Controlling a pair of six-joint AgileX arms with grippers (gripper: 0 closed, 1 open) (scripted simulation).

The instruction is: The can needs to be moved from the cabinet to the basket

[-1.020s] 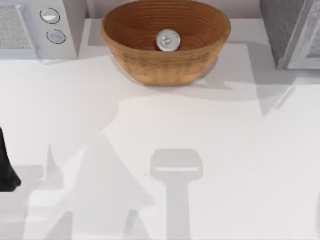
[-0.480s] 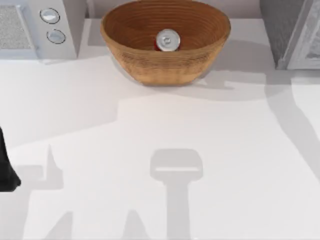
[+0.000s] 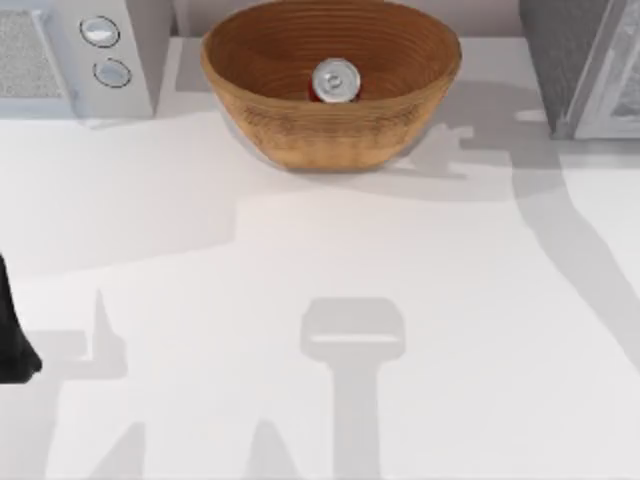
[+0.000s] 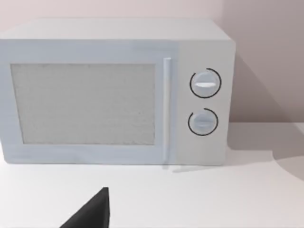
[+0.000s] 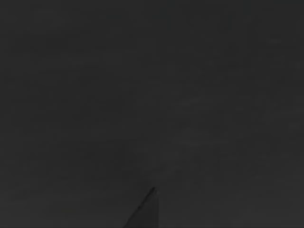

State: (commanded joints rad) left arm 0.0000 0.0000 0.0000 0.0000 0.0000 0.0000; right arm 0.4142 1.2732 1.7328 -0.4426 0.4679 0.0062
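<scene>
You'll find the can point(image 3: 335, 80) standing upright on the floor of the basket point(image 3: 262, 120), its silver top and pull tab facing up and a sliver of red side showing at its lower left edge. The basket sits at the far middle of the tabletop point(image 3: 300, 250), between the white microwave point(image 3: 70, 55) at the far left and the cabinet point(image 3: 565, 60) at the far right, whose dark speckled side and paler framed door meet at the corner nearest the basket. Your left arm point(image 3: 12, 335) is a dark shape at the left edge of the tabletop, well apart from the basket and the can. From the left wrist view you look straight at the microwave point(image 4: 114, 92) front, with its two round knobs beside the door handle, and a dark finger point(image 4: 92, 211) pokes in at the frame's edge; you cannot tell from this whether that gripper is spread or pressed together. The right wrist view is dark
</scene>
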